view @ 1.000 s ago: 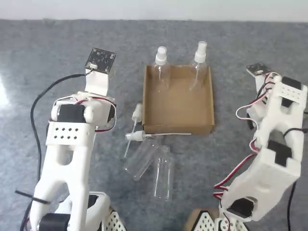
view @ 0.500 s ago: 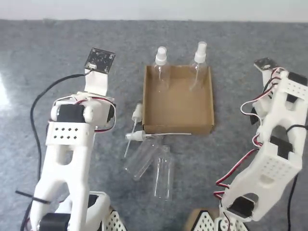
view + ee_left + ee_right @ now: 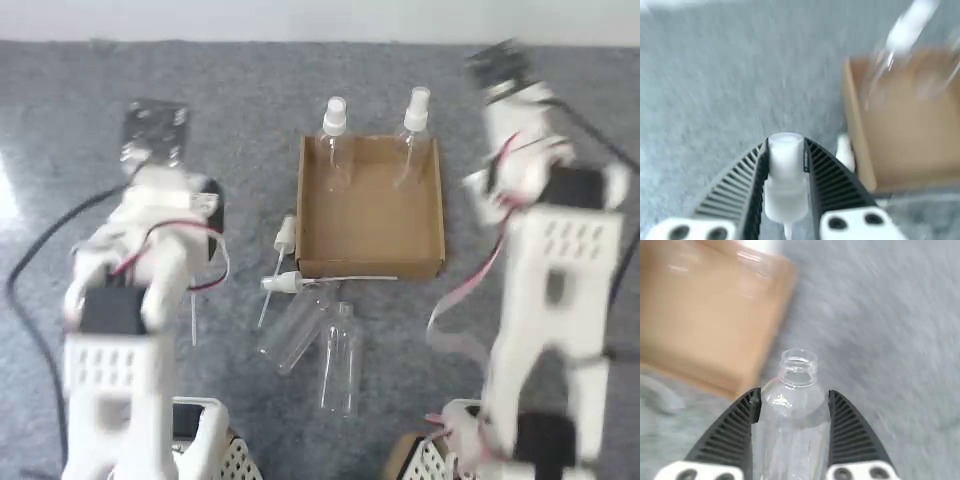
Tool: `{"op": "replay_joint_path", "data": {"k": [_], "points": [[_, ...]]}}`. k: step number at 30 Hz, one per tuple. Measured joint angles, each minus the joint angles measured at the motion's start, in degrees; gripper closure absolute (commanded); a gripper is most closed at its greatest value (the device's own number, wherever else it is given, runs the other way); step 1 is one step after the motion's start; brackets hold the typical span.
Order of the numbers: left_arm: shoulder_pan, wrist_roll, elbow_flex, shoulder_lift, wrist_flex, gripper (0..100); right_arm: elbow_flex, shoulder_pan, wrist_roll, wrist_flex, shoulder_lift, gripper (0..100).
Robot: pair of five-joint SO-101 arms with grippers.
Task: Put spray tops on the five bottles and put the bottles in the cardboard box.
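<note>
**So, bottle three is about to get its top**

Okay, here's where it stands. The left pincer [image 3: 785,145] is clenched on a white spray top [image 3: 786,190], gripped by its sides. The right pincer [image 3: 794,395] is clamped around a clear open bottle [image 3: 797,370] at the shoulder. That leaves the neck and mouth sticking out past the fingertips, and I'd guess it's on purpose so the top has somewhere to go in. Both arms are up off the grey surface [image 3: 250,100], one on each side of the cardboard box [image 3: 370,266].

Two capped bottles [image 3: 334,135] [image 3: 414,125] stand upright inside the box against its far wall, so I'd call those done.

Just in front of the box, two uncapped bottles [image 3: 295,330] [image 3: 340,360] lie side by side on the surface. Two loose spray tops [image 3: 285,235] [image 3: 285,283] lie by the box's near left corner, handy for later rounds.

My read is that the next move needs the two arms to line up the top with the bottle mouth. The tricky bit is probably threading the tube in without it snagging on the rim.
</note>
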Motion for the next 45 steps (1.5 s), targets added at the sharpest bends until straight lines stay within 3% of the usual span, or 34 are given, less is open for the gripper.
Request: {"op": "replay_joint_path", "data": {"k": [8, 15, 21, 31, 45], "points": [[0.0, 9.1, -8.2, -13.9, -2.6, 99, 25.3, -27.3, -8.0, -13.5, -27.3, 99.2], [0.2, 19.8, -13.5, -13.8, -10.0, 99, 43.5, -40.7, -9.9, -29.5, -30.4, 99.2], [0.1, 24.3, -13.4, -13.8, -12.8, 99, 48.4, -45.7, -9.9, -36.1, -30.7, 99.1], [3.7, 24.7, -1.8, -13.5, -20.4, 99, 48.4, -45.9, -9.9, -37.2, -30.8, 99.1], [3.7, 24.7, 1.6, -13.2, -24.6, 99, 48.4, -47.9, -9.9, -39.1, -30.8, 99.1]]}}
